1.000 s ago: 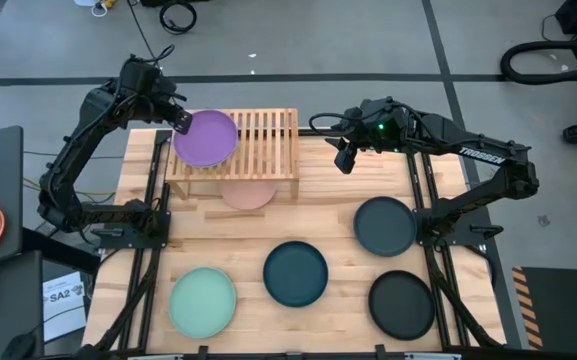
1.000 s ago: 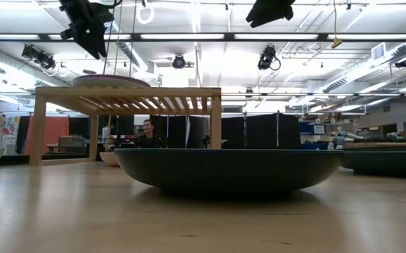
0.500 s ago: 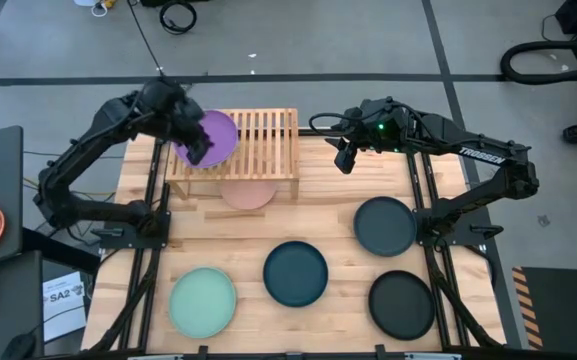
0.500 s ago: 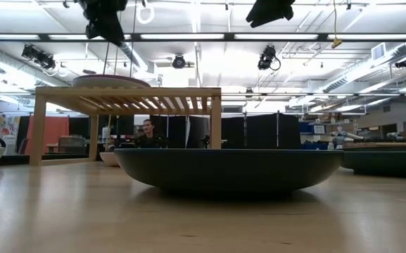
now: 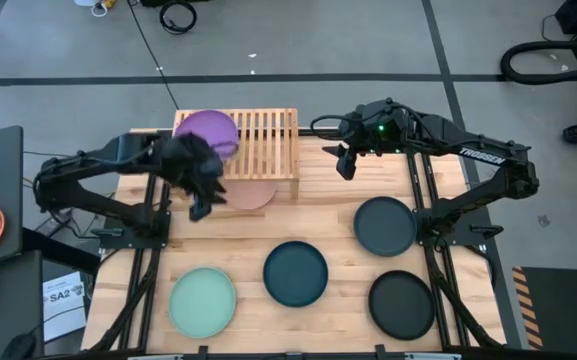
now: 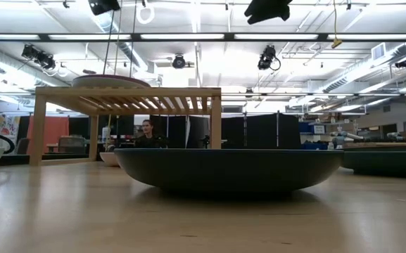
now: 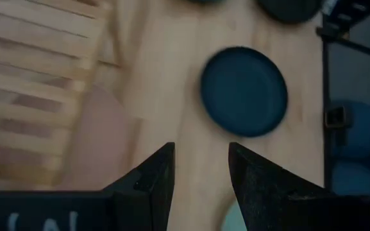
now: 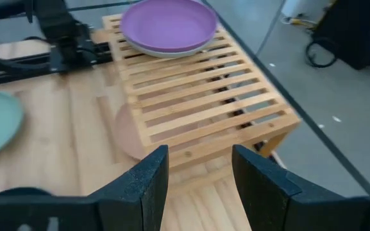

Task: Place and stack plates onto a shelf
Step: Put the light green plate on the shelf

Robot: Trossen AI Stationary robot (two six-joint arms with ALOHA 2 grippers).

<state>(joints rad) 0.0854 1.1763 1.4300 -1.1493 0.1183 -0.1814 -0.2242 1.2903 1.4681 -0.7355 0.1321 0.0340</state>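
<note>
A purple plate (image 5: 206, 131) lies on the left part of the slatted shelf (image 5: 258, 140); in the right wrist view it rests on a pale plate's rim (image 8: 172, 52). A pink plate (image 5: 249, 193) lies on the table, half under the shelf. A mint plate (image 5: 203, 300), a dark teal plate (image 5: 295, 272), a grey-teal plate (image 5: 385, 226) and a black plate (image 5: 401, 304) rest on the tabletop. My left gripper (image 5: 202, 205) hangs open and empty above the table, just left of the pink plate (image 7: 101, 141). My right gripper (image 5: 345, 165) hovers open and empty right of the shelf (image 8: 204, 96).
The shelf's right half (image 8: 223, 109) carries nothing. Bare wood (image 5: 328, 210) lies between the shelf and the row of plates near the front edge. In the low view the dark teal plate (image 6: 231, 169) fills the foreground; a person sits in the room behind the shelf.
My left gripper has swung from above the shelf's far-left corner, across the purple plate, toward the table's near edge, turning as it went. It now hangs in front of the shelf beside the pink plate. Its fingers have stayed open. The plates have not moved.
</note>
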